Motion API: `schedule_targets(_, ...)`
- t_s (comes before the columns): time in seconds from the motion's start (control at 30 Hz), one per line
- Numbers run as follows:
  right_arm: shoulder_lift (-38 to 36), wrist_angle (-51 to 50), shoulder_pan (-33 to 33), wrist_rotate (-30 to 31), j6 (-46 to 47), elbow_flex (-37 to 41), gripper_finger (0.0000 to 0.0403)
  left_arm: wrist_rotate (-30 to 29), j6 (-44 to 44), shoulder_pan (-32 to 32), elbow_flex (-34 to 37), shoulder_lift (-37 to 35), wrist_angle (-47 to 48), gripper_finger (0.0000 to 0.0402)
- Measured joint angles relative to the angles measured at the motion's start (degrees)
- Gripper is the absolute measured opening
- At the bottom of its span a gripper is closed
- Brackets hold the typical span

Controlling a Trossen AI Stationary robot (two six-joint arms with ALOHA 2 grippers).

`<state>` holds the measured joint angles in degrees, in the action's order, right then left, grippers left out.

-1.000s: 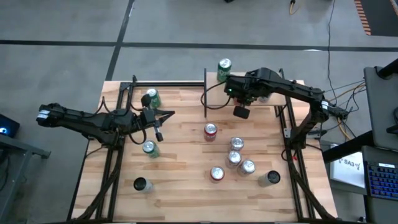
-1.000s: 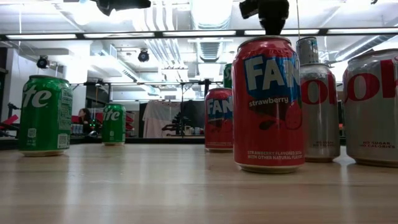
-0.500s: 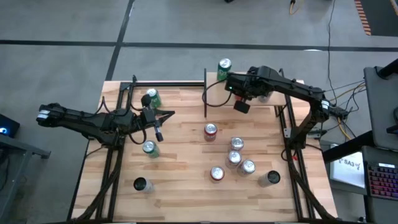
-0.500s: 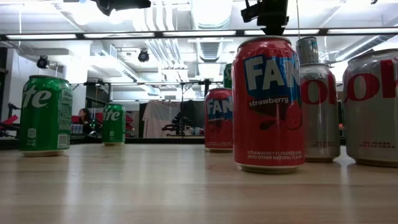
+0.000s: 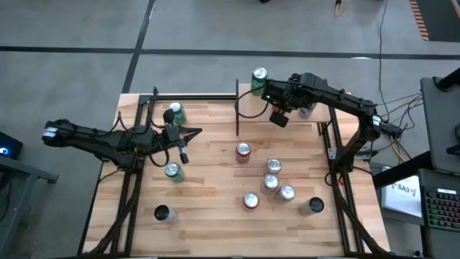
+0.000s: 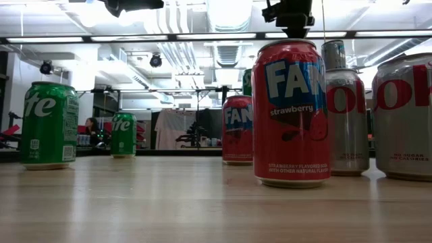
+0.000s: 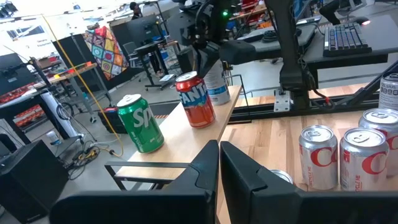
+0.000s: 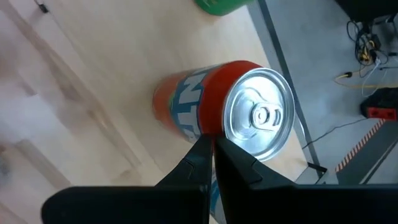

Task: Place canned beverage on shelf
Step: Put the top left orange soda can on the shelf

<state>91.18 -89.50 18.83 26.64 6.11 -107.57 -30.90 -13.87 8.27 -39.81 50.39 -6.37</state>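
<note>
Left arm (image 5: 108, 140): reaches in over the counter (image 5: 208, 230) from the left edge; jaws pressed fully together, holding nothing.
Green cans, counter left: two, upright, one (image 5: 175, 113) on the far side of the left jaws, one (image 5: 172, 171) on the near side; neither touches them.
Dark can (image 5: 164, 214): alone near the front left of the counter.
Shelf (image 5: 251, 108): light board with black posts at the back, right of centre; carries a green can (image 5: 259, 79), an orange-red can (image 7: 194, 99) and a pale can (image 7: 217, 90).
Canned beverage, not yet shelved: red can (image 5: 244, 151) nearest the shelf, a cluster of silver cans (image 5: 273, 167) just beyond it, a second red can (image 5: 250, 201) and an outlying silver can (image 5: 311, 206). All are on the counter and none is held.
Handling, judged: thin aluminium, light if empty and fairly stiff if full; the wall dents under hard squeeze; the painted skin is smooth and likely slippery.
Grasp point, judged: mid-body, from the side, across the round wall, can kept upright; the clustered cans leave little room.
Right arm (image 5: 338, 106): over the shelf, directly above the orange-red can; jaws closed tight and empty, and must open before any pick.
</note>
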Motion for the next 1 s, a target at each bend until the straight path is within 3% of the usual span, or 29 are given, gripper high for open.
schedule_targets(0.53, 0.0, 2.7, 6.2, 0.2, -0.7, 0.0, 0.0009, 0.0, -0.1, 0.0, 0.0, 0.0, 0.0, 0.0)
schedule_targets(0.7, 0.0, 3.7, 6.1, -8.0, 0.2, 0.0, 0.0009, 0.0, -0.2, 0.0, 0.0, 0.0, 0.0, 0.0)
schedule_targets(1.0, 0.0, 10.3, 6.3, -2.9, 3.0, 0.0, 0.0009, 0.0, -0.2, 0.0, 0.0, 0.0, 0.0, 0.0)
